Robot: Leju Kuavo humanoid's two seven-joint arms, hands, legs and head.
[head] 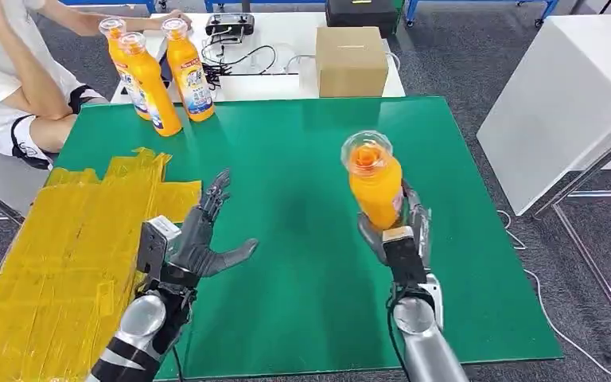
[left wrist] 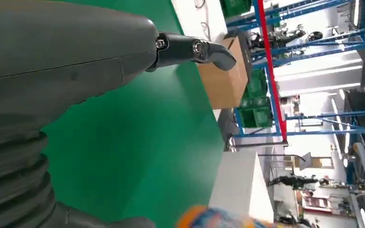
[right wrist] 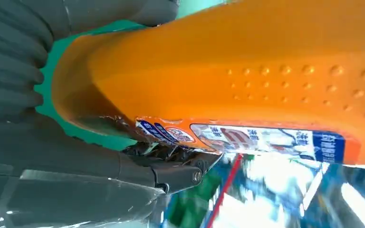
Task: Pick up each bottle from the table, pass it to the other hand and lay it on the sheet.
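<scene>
The right hand (head: 402, 231) grips an orange juice bottle (head: 374, 180) low on its body, upright above the bench's (head: 302, 263) right half. The left hand (head: 195, 243) waits near the yellow sheet (head: 64, 263), fingers (head: 215, 191) spread. So low a grip could let the top-heavy bottle tip during the pass.

Orange bottle (head: 375, 185); yellow sheet (head: 64, 263); green table (head: 286, 159).

The right hand (head: 402, 231) hid the base of the held bottle (head: 375, 180), whose label print (right wrist: 247, 138) was too blurred to read in the right wrist view, while the yellow sheet (head: 64, 263) at the table's left edge was cut off by the picture's bottom edge.
</scene>
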